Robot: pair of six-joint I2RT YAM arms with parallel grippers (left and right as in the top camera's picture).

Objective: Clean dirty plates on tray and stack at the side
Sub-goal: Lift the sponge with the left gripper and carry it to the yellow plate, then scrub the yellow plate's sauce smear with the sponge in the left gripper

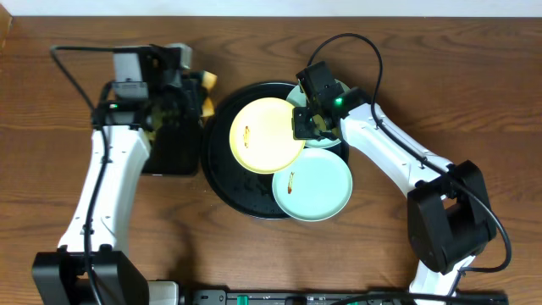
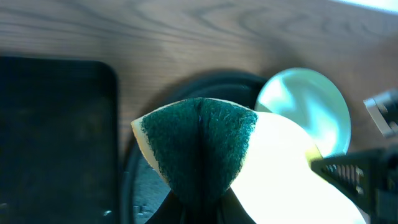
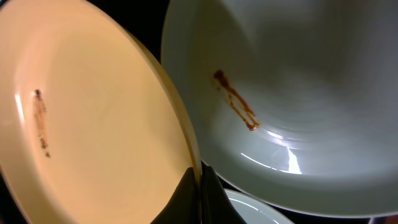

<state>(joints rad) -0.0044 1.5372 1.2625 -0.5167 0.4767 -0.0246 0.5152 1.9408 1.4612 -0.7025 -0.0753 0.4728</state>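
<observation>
The round black tray (image 1: 218,161) holds three plates. The pale yellow plate (image 1: 267,134) has a brown streak and is tilted. My right gripper (image 1: 306,125) is shut on its right rim, seen close in the right wrist view (image 3: 200,180), where the yellow plate (image 3: 93,118) fills the left. A mint-green plate (image 1: 313,185) with an orange-brown streak lies at the tray's front right (image 3: 298,93). The second mint plate (image 1: 329,140) lies partly under my right gripper. My left gripper (image 1: 200,93) is shut on a green-faced yellow sponge (image 2: 199,149) at the tray's far left edge.
A smaller rectangular black tray (image 1: 174,152) lies left of the round tray, under my left arm; it also shows in the left wrist view (image 2: 56,137). Brown wooden table (image 1: 474,102) lies all around. My right arm's base stands at the front right (image 1: 445,220).
</observation>
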